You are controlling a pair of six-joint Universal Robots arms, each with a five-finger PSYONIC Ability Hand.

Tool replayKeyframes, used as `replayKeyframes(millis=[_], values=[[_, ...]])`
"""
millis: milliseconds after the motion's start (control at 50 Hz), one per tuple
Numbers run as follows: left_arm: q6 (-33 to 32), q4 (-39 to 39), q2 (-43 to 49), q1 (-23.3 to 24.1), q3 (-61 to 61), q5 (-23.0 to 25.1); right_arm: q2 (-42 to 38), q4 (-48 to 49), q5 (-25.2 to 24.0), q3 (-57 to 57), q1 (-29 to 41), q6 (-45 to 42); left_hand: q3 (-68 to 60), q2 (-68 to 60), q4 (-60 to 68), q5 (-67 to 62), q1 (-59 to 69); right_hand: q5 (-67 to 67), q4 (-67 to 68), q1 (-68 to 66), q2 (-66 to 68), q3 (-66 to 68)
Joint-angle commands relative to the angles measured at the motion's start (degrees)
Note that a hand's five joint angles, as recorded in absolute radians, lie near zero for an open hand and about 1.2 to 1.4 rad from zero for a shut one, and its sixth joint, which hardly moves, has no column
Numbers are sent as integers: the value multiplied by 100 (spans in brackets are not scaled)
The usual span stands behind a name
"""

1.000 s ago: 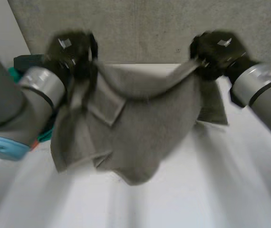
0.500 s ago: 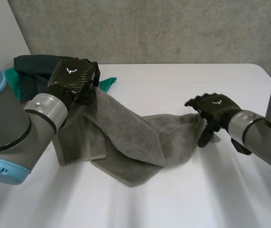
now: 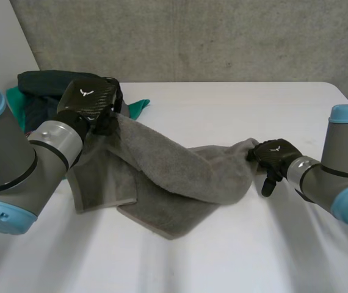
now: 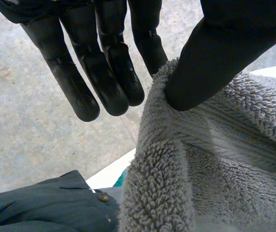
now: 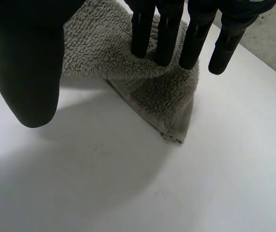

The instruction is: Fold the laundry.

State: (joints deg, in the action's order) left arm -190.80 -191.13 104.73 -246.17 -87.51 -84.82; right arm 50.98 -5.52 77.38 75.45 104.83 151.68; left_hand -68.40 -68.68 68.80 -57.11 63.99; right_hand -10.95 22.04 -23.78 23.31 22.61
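The grey towel lies bunched across the middle of the tabletop. One end is raised toward the back-left corner because the left hand grips it: its thumb presses the towel's edge, apparently against the nearest of the straight fingers, though that contact is hidden. The right hand is open near the right edge, its fingertips over the towel's far corner, which lies flat, probably ready for spreading. A dark garment and teal cloth wait at the back-left corner
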Motion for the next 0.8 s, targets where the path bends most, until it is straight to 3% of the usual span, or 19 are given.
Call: replayKeyframes(millis=[20, 220, 500, 580, 600, 660, 800], values=[[-19, -3, 56, -124, -3, 1, -484, 103, -12, -654, 46, 20, -1160, -1132, 1120, -1289, 1601, -443, 335, -160, 208, 277], [-54, -29, 135, -256, 23, 10, -976, 438, -126, -1400, 55, 46, -1160, -1132, 1120, -1289, 1601, -1250, 1142, -968, 1015, 1084], [-63, -55, 329, -450, 111, 18, -1934, 446, -223, -2491, 222, 37, -1160, -1132, 1120, -1289, 1601, -1351, 1243, -1069, 1116, 1186], [-54, -56, 337, -450, 138, 10, -2040, 490, -153, -2702, 284, 37, -1160, -1132, 1120, -1289, 1601, -4152, 4044, -3869, 3917, 3986], [-54, -55, 337, -450, 146, 10, -1962, 508, -127, -2763, 284, 63, -1160, -1132, 1120, -1289, 1601, -5887, 5779, -5604, 5652, 5721], [-45, -55, 320, -485, 182, 10, -1707, 543, -39, -2747, 284, 90, -1160, -1132, 1120, -1289, 1601, -5905, 5796, -5622, 5669, 5739], [-10, 59, -13, -555, 322, -8, 252, 570, 32, -2079, 56, 11, -1160, -1132, 1120, -1289, 1601, -5905, 5796, -5622, 5669, 5739]])
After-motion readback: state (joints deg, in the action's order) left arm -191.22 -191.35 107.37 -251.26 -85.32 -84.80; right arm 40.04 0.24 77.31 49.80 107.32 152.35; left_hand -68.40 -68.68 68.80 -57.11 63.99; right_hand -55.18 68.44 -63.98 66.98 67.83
